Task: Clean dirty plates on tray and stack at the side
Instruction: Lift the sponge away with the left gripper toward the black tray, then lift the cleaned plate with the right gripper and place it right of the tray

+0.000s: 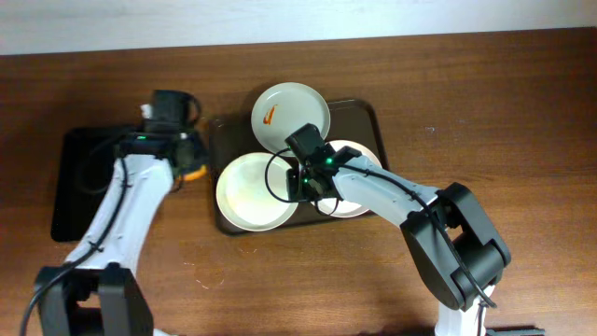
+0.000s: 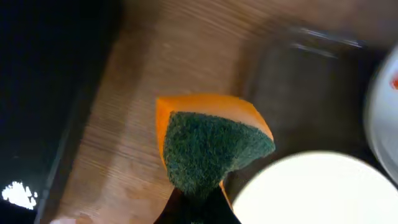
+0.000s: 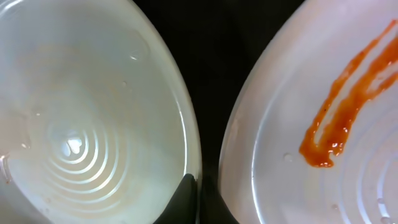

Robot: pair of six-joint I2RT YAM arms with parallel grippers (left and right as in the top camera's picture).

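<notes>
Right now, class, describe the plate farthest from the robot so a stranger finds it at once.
Find the dark brown tray mid-table. Three plates lie on it; this plate sits at the far rim, nothing covering it, orange smear in plain view.

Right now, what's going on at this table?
Left gripper holds an orange-and-green sponge in its jaws over the table, just beside the brown tray. All three plates lie on the tray, none stacked aside yet. Right gripper is down at the rim of the front-left plate, which looks clean; its jaws are closed. The back plate shows an orange smear; the right plate is mostly hidden under the right arm.
</notes>
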